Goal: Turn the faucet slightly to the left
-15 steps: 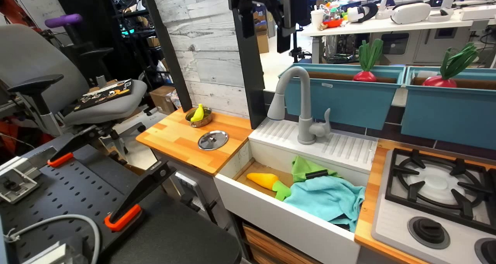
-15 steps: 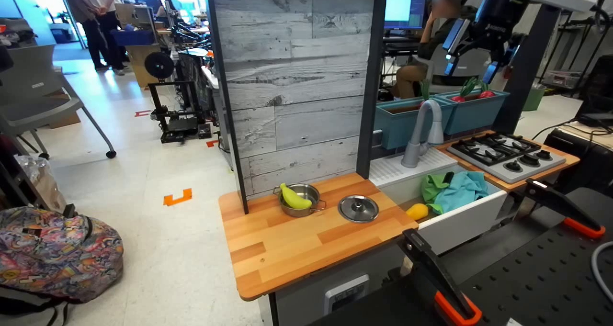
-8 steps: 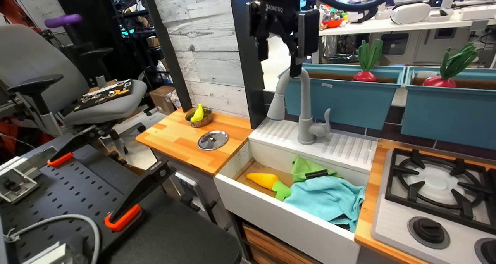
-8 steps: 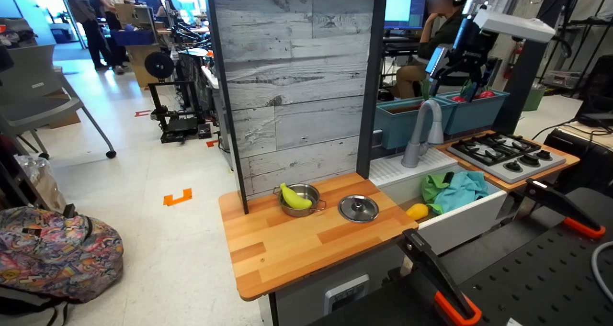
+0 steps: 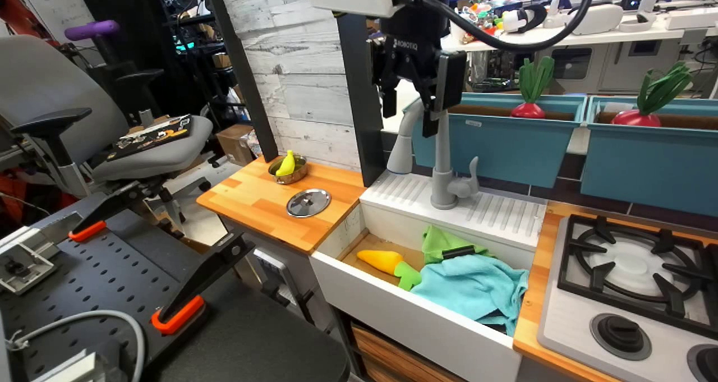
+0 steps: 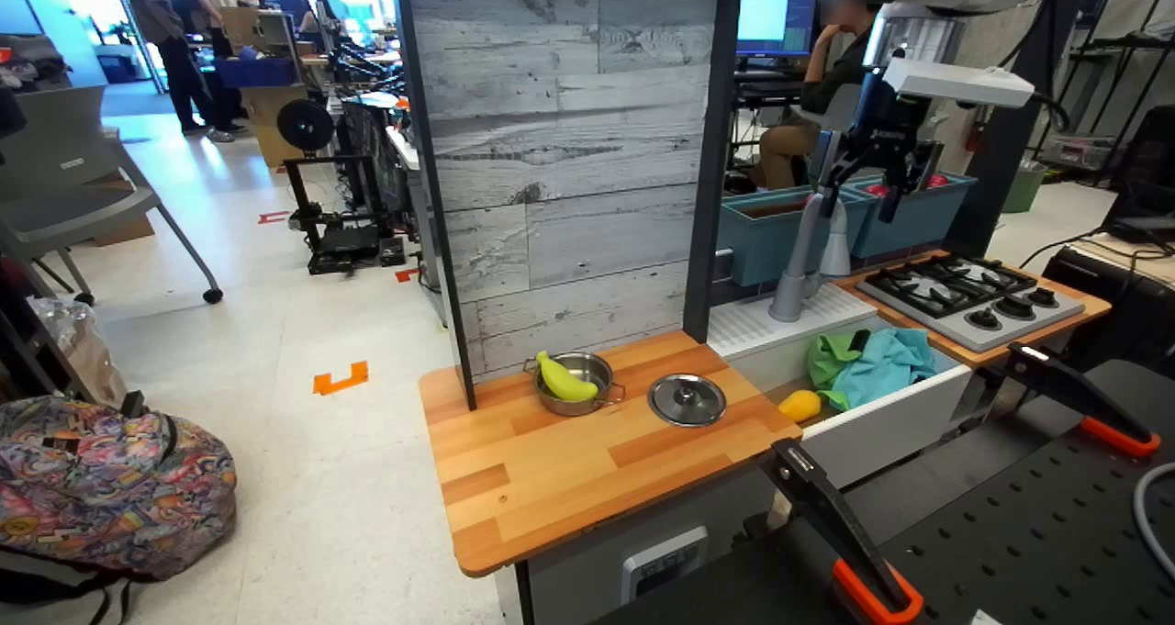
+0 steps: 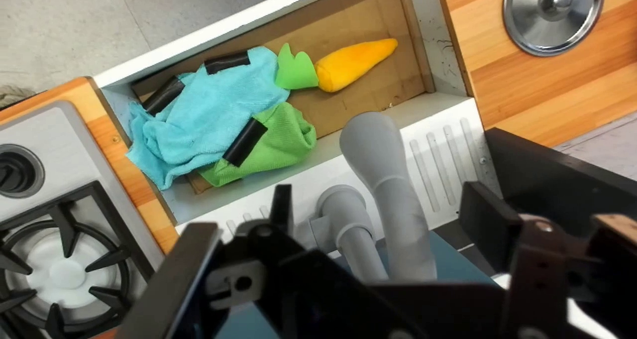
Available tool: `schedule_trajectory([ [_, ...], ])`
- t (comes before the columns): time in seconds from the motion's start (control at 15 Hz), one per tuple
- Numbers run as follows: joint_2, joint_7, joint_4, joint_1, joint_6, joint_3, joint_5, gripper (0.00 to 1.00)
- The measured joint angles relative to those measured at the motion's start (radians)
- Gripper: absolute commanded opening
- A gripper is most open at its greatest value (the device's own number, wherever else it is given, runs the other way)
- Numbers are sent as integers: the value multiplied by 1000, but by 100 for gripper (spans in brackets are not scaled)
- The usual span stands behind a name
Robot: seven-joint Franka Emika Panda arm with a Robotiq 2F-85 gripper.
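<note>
The desk has a white sink in its middle, out to the front edge. The stove is at the right edge. The grey tap stands near the back edge, behind the sink. The pincer hangs by the tap's top, its 2 jaws wide apart; I can't tell if they touch it. A blue cloth and a green cloth lie in the sink. A pot is near the back edge, a lid nearer the sink. The carrot is in the sink, a banana in the pot.
</note>
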Motion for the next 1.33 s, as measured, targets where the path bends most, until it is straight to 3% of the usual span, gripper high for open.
schedule_trajectory([
  [0.47, 65, 47, 82, 12, -29, 5, -32, 2],
  [0.6, 72, 55, 95, 17, -41, 8, -34, 6],
  [1.33, 100, 128, 154, 9, -96, 31, -3, 6],
])
